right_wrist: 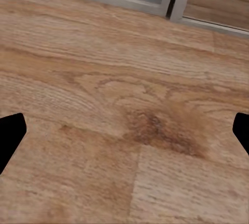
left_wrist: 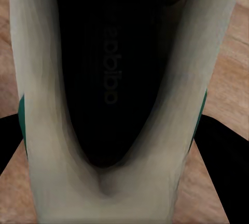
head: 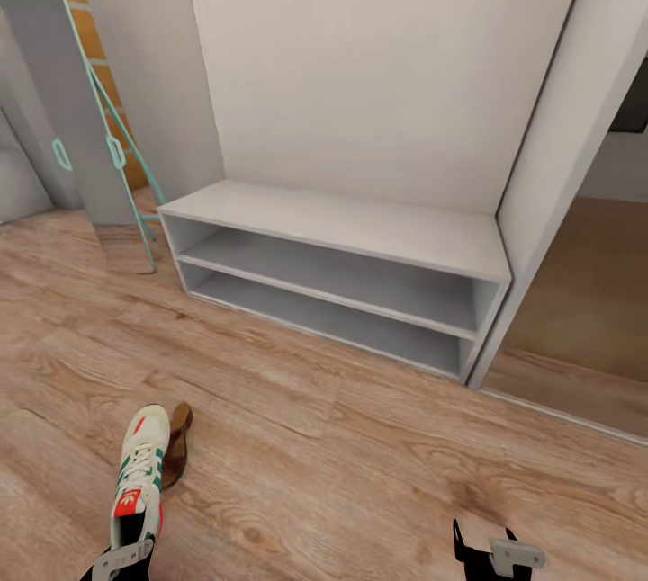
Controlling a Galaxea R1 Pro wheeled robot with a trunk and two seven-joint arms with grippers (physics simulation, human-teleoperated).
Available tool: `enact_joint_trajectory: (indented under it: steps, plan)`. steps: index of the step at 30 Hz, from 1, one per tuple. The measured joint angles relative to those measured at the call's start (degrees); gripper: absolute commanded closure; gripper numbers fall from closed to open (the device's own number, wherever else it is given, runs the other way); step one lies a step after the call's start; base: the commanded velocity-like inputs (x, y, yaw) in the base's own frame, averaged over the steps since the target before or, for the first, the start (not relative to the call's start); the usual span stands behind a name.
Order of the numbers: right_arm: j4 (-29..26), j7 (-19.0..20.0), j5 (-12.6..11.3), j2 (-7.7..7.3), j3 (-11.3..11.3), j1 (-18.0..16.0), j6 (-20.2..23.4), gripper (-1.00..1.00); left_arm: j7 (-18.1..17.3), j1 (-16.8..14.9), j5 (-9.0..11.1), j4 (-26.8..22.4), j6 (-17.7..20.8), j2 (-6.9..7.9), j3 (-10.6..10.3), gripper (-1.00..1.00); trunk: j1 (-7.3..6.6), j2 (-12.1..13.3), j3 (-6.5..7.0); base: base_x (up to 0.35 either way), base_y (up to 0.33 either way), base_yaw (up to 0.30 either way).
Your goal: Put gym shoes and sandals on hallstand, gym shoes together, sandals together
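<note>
- The left claw (head: 121,554) is clenched on a gym shoe (head: 139,473) at its heel opening, toe pointing toward the white bench (head: 337,280); the left wrist view looks straight into the shoe's dark insole (left_wrist: 111,78).
- A sandal (head: 176,446) lies on the corridor floor (head: 342,464), partly hidden behind the held-up shoe, probably the next pickup.
- The right claw (head: 486,552) hangs released over bare planks (right_wrist: 129,104).
- This bench is plain and two-shelved, against the "HOME" wall (head: 378,68), with a mirror (head: 576,293) beside it.
</note>
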Motion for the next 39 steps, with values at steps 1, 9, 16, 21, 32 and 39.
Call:
enact_joint_trajectory:
  steps: [1, 9, 16, 21, 32, 39]
  plan:
    - [0.0, 0.0, 0.0, 0.00, 0.0, 0.0, 0.0, -1.00, 0.0, 0.0, 0.0, 0.0, 0.0, 0.00, 0.0, 1.00, 0.00, 0.0, -0.03, 0.000, 0.000, 0.274]
    - [0.0, 0.0, 0.0, -0.01, 0.0, 0.0, 0.0, -1.00, 0.0, 0.0, 0.0, 0.0, 0.0, 0.00, 0.0, 1.00, 0.00, 0.0, -0.23, 0.000, 0.000, 0.274]
    - [0.0, 0.0, 0.0, -0.03, 0.0, 0.0, 0.0, -1.00, 0.0, 0.0, 0.0, 0.0, 0.0, 0.00, 0.0, 1.00, 0.00, 0.0, -0.41, 0.000, 0.000, 0.274]
    - [0.0, 0.0, 0.0, 0.01, 0.0, 0.0, 0.0, -1.00, 0.0, 0.0, 0.0, 0.0, 0.0, 0.00, 0.0, 1.00, 0.00, 0.0, -0.54, 0.000, 0.000, 0.274]
    - [0.1, 0.0, 0.0, 0.02, 0.0, 0.0, 0.0, -1.00, 0.0, 0.0, 0.0, 0.0, 0.0, 0.00, 0.0, 1.00, 0.00, 0.0, -0.83, 0.000, 0.000, 0.274]
    - [0.1, 0.0, 0.1, 0.02, 0.0, 0.0, 0.0, -1.00, 0.0, 0.0, 0.0, 0.0, 0.0, 0.00, 0.0, 1.00, 0.00, 0.0, -1.01, 0.000, 0.000, 0.274]
